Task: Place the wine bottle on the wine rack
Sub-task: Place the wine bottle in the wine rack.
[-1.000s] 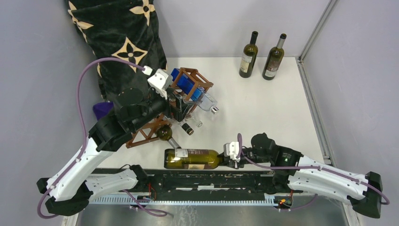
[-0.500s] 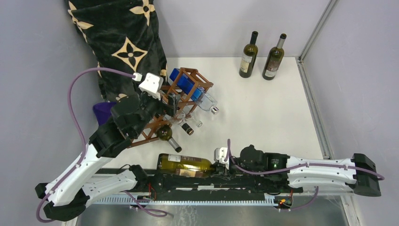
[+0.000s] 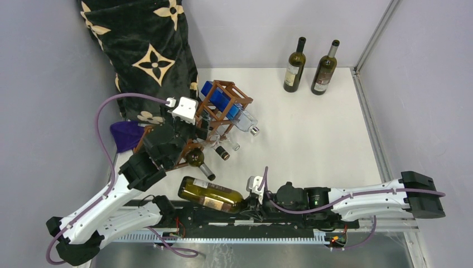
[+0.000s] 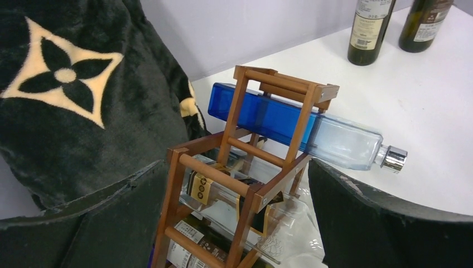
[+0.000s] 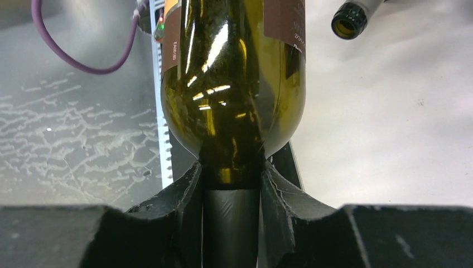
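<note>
Wine bottle (image 3: 211, 194) lies on its side, lifted at the near edge of the table (image 3: 312, 134), base pointing left and slightly far, neck to the right. Right gripper (image 3: 248, 204) is clamped on the neck; the wrist view shows both fingers (image 5: 187, 192) pressed against the dark glass just below the shoulder. Wine rack (image 3: 223, 92) sits far-left of the bottle, near but apart from it, running diagonally. Bottles already in it, including a blue bottle (image 3: 223, 103) and a green bottle (image 3: 198, 159), have necks sticking out near-right. So the cells run far-left to near-right, while the held bottle's long axis runs roughly left-right: it likely needs turning to match before going in base first. Right arm carries it. Left gripper (image 4: 237, 164) has its jaws wide apart, with nothing between them; can't tell if touching the rack. Two upright bottles (image 3: 294, 66) stand far right, close together.
</note>
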You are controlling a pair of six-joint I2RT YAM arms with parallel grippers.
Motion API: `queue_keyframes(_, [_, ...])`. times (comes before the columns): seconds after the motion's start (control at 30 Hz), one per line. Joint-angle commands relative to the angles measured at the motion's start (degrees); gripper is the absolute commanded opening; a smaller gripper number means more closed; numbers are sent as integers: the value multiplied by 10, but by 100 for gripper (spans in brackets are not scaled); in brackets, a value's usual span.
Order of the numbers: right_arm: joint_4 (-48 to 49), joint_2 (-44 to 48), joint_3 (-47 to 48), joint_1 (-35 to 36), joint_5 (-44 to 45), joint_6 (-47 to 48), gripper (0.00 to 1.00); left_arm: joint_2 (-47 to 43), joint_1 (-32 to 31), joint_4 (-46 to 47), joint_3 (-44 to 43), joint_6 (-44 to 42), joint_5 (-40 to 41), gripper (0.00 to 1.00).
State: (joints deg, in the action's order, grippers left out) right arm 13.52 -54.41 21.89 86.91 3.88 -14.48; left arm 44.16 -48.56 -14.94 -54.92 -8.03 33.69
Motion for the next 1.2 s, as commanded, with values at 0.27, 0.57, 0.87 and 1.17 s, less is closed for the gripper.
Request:
queue_keyframes(0.27, [207, -29, 22, 18, 78, -66, 0, -57, 15, 93, 58, -24, 27, 100])
queue_keyframes(0.57, [238, -64, 29, 22, 98, -102, 0, -61, 22, 106, 82, -32, 16, 100])
queue_keyframes(0.87, [276, -93, 39, 23, 107, -124, 0, -58, 24, 110, 93, -37, 22, 100])
queue_keyframes(1.17, [307, -106, 42, 23, 129, -138, 0, -61, 25, 112, 96, -41, 30, 100])
